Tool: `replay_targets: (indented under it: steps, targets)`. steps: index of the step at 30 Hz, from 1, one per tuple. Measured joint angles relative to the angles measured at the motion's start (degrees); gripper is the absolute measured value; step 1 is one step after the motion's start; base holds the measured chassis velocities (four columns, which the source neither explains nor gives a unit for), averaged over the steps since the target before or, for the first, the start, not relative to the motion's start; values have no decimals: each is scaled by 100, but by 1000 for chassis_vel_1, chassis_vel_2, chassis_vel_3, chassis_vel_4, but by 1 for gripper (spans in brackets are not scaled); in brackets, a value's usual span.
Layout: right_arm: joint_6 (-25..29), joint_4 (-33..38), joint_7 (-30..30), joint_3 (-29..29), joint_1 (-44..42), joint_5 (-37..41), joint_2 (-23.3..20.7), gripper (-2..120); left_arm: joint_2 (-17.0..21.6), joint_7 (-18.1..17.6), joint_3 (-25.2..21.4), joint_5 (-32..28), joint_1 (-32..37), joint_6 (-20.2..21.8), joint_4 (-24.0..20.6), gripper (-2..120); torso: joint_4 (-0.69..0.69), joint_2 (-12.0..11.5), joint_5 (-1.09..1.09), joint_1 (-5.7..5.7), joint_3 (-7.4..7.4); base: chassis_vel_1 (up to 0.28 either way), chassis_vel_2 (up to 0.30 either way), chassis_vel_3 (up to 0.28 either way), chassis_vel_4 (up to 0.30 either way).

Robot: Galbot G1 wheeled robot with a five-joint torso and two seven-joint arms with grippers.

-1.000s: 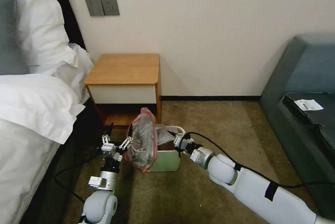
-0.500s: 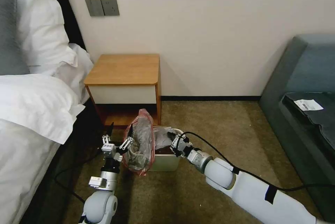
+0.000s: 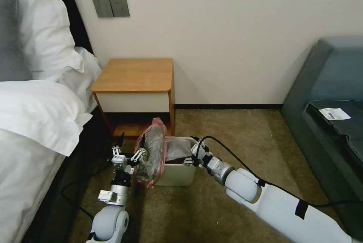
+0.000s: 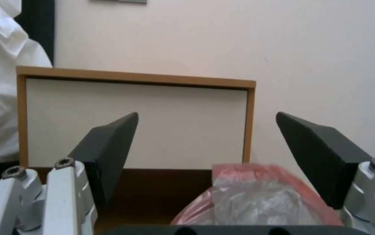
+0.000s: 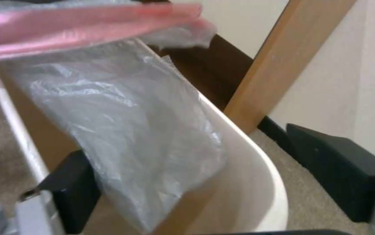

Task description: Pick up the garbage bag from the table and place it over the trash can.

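The trash can (image 3: 177, 174) stands on the carpet in front of the table (image 3: 134, 74). The garbage bag (image 3: 153, 151), grey film with a pink-red rim, stands crumpled over the can's left side and sags into its mouth. My left gripper (image 3: 131, 141) is open just left of the bag, whose rim (image 4: 257, 192) lies low beside one finger (image 4: 318, 156). At the can's right side my right gripper (image 3: 190, 150) is open. Its fingers (image 5: 72, 192) straddle the can's rim (image 5: 261, 182), with bag film (image 5: 126, 130) between them.
A bed with white pillows (image 3: 34, 114) lies close on the left. A grey sofa (image 3: 332, 122) with a paper slip (image 3: 334, 113) is on the right. A black cable (image 3: 72, 190) runs along the floor by the left arm. Open carpet (image 3: 234, 129) lies between can and sofa.
My right arm has swung and its wrist turned at the can's right rim. The can has hardly moved and more grey film lies in its mouth. The left gripper barely moved.
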Motion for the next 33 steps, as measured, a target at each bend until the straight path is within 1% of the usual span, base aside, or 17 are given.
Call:
replay_targets:
  steps: [9,12,14,16,21,25,26,27,29,30,33]
  targets:
    - [-39,190,-128,178,-60,96,-162,100,-13,0,4,26,-38,13,41,82,0,0,0,0,0,0,0,0,0]
    - [-50,299,-395,338,-187,96,-325,100,-16,-4,6,44,-38,23,53,82,0,0,0,0,0,0,0,0,0]
    - [-54,322,-465,382,-225,97,-362,100,-12,-7,6,44,-39,28,53,82,0,0,-1,0,0,0,0,0,0]
    - [-81,424,-686,545,-366,140,-484,100,10,-20,6,44,-53,47,53,82,-1,0,1,0,0,0,0,0,0]
    - [-108,571,-864,721,-467,312,-614,100,23,-34,11,44,-72,69,49,82,0,0,1,0,0,0,0,0,0]
    - [-138,881,-1286,1084,-568,614,-911,100,83,-119,34,-85,-67,258,-113,82,0,0,0,0,0,0,0,0,0]
    - [-138,881,-1286,1084,-568,614,-911,100,83,-119,34,-85,-67,258,-113,82,0,0,0,0,0,0,0,0,0]
    - [-76,936,-1369,1182,-602,723,-968,100,119,-175,44,-152,-49,377,-208,82,-1,0,-2,0,0,0,0,0,0]
    - [181,1012,-1401,1388,-659,1153,-977,100,202,-381,53,-326,37,740,-552,82,-1,0,-1,0,0,0,0,0,0]
    - [181,1012,-1401,1388,-659,1153,-977,100,202,-381,53,-326,37,740,-552,82,-1,0,-1,0,0,0,0,0,0]
    - [412,1016,-1095,1489,-639,1555,-723,100,269,-658,57,-658,209,1446,-1139,82,1,0,1,0,0,0,0,0,0]
